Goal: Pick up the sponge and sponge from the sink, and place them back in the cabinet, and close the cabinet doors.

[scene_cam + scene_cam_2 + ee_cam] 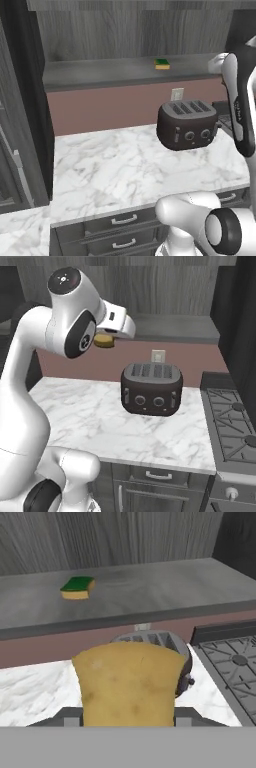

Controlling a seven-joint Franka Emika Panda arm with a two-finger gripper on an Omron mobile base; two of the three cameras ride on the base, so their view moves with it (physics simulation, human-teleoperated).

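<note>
My gripper is shut on the golden-tan sponge, which hides most of the toaster behind it in the hand view. From the right base view this sponge hangs under the raised hand, above the counter and left of the toaster. The green-topped sponge with the yellow base lies on the grey inner shelf of the cabinet, which stands exposed. The held sponge is lower than the shelf and in front of it. The sink is out of view.
A dark four-slot toaster stands on the white marble counter under the shelf. A gas hob borders the counter on the right. A wall outlet sits behind the toaster. Drawers line the counter front.
</note>
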